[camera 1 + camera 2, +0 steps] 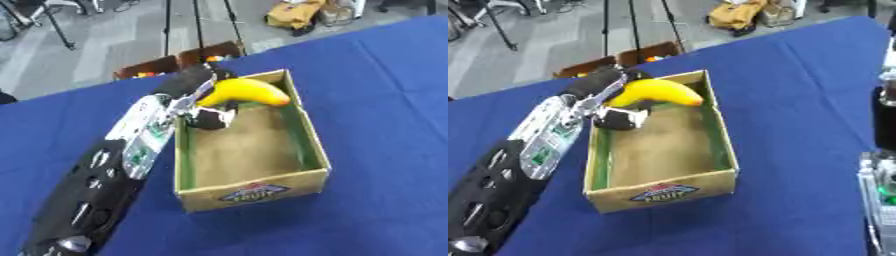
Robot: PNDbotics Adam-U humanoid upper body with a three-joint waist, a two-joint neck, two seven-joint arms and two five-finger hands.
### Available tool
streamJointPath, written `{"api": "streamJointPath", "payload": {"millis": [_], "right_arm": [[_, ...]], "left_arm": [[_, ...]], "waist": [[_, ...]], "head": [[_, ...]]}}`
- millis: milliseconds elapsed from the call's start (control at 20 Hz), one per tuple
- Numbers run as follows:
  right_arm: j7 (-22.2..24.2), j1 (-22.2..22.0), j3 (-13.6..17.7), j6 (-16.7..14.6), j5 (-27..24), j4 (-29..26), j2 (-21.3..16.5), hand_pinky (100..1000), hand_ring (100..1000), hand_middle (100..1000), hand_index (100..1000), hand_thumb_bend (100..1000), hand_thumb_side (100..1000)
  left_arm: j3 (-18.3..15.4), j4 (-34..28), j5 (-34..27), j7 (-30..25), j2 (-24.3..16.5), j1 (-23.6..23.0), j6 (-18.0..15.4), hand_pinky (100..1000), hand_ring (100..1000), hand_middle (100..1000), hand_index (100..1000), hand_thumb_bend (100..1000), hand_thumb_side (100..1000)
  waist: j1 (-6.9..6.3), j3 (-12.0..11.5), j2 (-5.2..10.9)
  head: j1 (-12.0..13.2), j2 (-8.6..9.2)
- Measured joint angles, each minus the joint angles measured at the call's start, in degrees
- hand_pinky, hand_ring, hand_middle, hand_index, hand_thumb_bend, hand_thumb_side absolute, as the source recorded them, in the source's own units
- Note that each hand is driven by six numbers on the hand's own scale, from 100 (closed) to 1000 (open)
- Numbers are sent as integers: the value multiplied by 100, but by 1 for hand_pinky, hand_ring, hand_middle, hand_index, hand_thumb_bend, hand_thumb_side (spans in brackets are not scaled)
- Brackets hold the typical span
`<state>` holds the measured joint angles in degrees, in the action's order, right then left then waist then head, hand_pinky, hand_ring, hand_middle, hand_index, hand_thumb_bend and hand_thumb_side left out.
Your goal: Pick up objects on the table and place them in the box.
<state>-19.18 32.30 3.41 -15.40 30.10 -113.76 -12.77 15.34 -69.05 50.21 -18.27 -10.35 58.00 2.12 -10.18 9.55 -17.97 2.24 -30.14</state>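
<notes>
A yellow banana [245,92] hangs over the far end of an open cardboard box [254,189] with a green inner wall and a brown floor. My left hand [203,102] reaches in from the lower left, over the box's far left corner, its fingers curled round the banana's stem end. The box's floor looks bare below it. My right arm [884,120] shows only as a black and silver column at the right edge of the right eye view. Its hand is partly in sight, fingers pointing up.
The blue tablecloth [385,100] spreads around the box. Past the table's far edge stand brown crates [175,62] holding small coloured things, and a yellow bag [293,12] lies on the grey floor.
</notes>
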Motion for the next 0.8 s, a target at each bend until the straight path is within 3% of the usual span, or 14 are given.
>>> {"api": "streamJointPath", "payload": {"millis": [550,750,800], "right_arm": [[-15,0,0,-6,0,0,1,771,853,622,881,100,946],[-25,0,1,-3,0,0,9,771,854,622,881,100,945],[-29,0,2,-1,-1,0,13,772,854,622,881,100,944]], "left_arm": [[70,27,1,101,185,-186,70,359,506,622,736,100,405],[79,57,-1,96,227,-218,74,401,541,661,775,100,499],[91,73,0,86,227,-224,74,450,590,701,814,100,542]], "waist": [[0,-8,-5],[0,-8,-6],[0,-8,-6]], "head": [[39,-151],[81,-253],[91,-259]]}}
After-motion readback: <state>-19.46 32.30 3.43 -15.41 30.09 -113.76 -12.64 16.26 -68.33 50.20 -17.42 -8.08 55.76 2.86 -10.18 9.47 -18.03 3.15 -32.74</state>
